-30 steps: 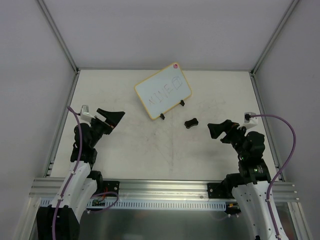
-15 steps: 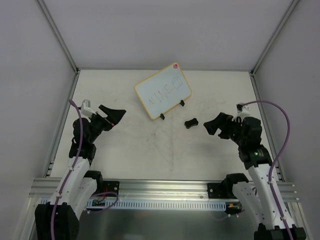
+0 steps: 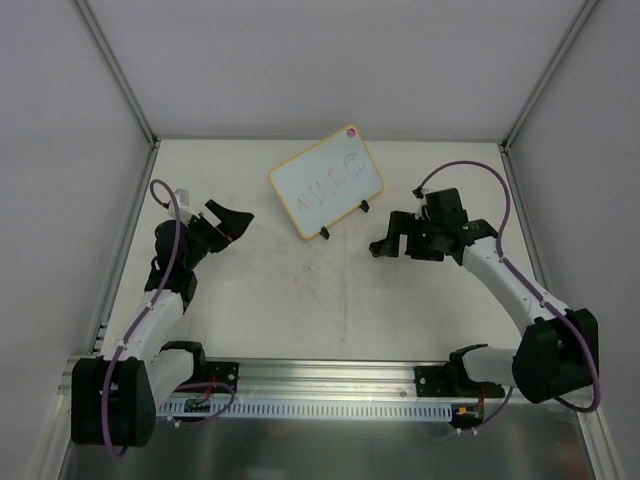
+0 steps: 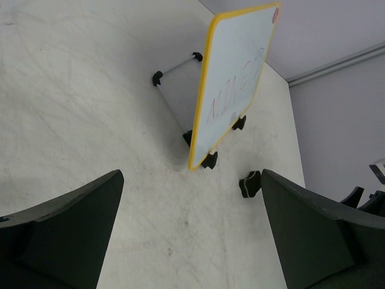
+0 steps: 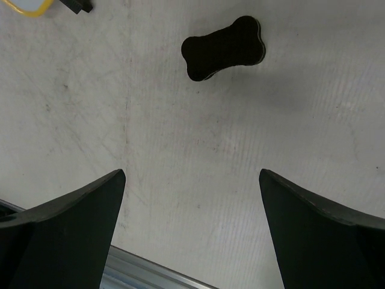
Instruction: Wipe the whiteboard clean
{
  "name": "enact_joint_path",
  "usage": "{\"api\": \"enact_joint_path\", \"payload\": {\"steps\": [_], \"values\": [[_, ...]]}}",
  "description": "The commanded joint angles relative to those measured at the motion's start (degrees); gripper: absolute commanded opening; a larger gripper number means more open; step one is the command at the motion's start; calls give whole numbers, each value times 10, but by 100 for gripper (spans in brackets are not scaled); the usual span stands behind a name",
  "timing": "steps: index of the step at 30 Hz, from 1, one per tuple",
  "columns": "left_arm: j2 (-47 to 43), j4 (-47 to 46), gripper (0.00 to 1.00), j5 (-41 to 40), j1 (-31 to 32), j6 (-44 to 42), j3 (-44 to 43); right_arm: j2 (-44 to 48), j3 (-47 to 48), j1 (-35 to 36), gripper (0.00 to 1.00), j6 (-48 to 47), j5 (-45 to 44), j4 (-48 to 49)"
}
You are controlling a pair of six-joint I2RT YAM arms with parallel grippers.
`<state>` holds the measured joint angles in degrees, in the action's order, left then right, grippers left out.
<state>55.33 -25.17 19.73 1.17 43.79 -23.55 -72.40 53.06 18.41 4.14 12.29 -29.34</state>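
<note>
My left pincer (image 4: 192, 174) and right pincer (image 5: 191, 173) both gape released, the whiteboard (image 3: 326, 183) propped tilted on the desk (image 3: 300, 300) at twelve o'clock, a black block (image 5: 224, 48) just ahead of my right.

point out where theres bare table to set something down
Bare table runs wide between the left gripper and right gripper, down to the near rail; also the far-left corner beside the whiteboard. Crowded: around the black block, between whiteboard and right gripper.
</note>
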Motion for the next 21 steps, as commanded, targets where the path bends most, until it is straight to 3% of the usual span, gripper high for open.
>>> {"api": "enact_joint_path", "payload": {"steps": [1, 4, 8, 12, 17, 21], "values": [[28, -74, 99, -21, 6, -20, -26, -37, 61, 21, 99, -66, -66, -35], [48, -114, 99, -22, 6, -8, -26, -72, 75, 31, 99, -64, -111, -36], [71, -119, 99, -31, 6, 2, -46, -91, 90, 36, 99, 28, -115, -34], [77, -117, 99, -34, 6, 9, -65, -73, 51, 55, 99, 209, -191, 15], [71, -119, 99, -33, 7, 11, -57, -53, 11, 63, 99, 352, -281, 48], [64, -121, 99, -40, 7, 9, -45, -103, 27, 63, 99, 450, -289, 33]]}}
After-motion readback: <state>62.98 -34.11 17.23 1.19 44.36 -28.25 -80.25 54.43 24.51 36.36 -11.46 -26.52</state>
